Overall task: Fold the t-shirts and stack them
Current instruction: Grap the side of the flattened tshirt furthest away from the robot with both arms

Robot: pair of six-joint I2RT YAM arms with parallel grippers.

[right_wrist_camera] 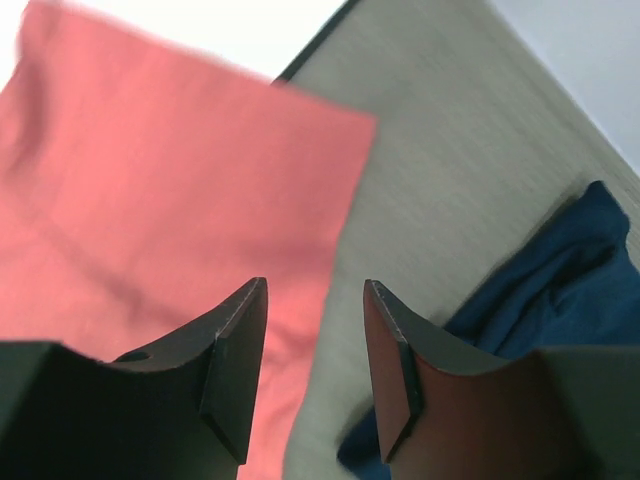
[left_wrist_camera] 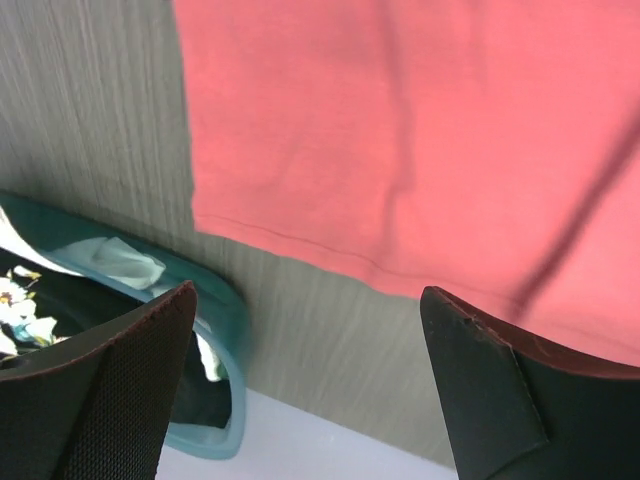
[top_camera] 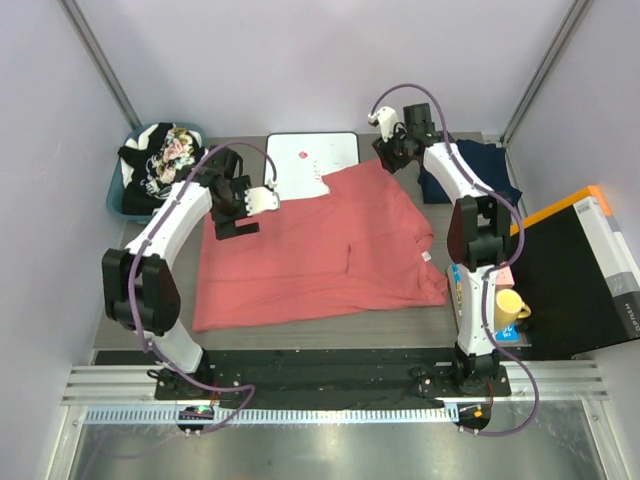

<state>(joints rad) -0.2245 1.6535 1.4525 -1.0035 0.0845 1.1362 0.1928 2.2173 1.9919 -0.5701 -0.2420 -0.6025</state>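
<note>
The salmon t-shirt (top_camera: 320, 250) lies spread flat across the middle of the bench (top_camera: 330, 332), its far edge lapping over a corner of the white board (top_camera: 315, 150). The left fingers (left_wrist_camera: 100, 390) hang wide apart over the shirt's far left edge with nothing between them. They are close to the teal basket (left_wrist_camera: 228, 325), which holds the black and floral shirts (top_camera: 165, 160). The right fingers (right_wrist_camera: 235, 350) are parted too and empty, above the shirt's far right corner where bare bench shows. The navy t-shirt (top_camera: 470, 178) sits folded just beside that corner, at the far right. A yellow cup (top_camera: 508, 305) stands near the right arm.
</note>
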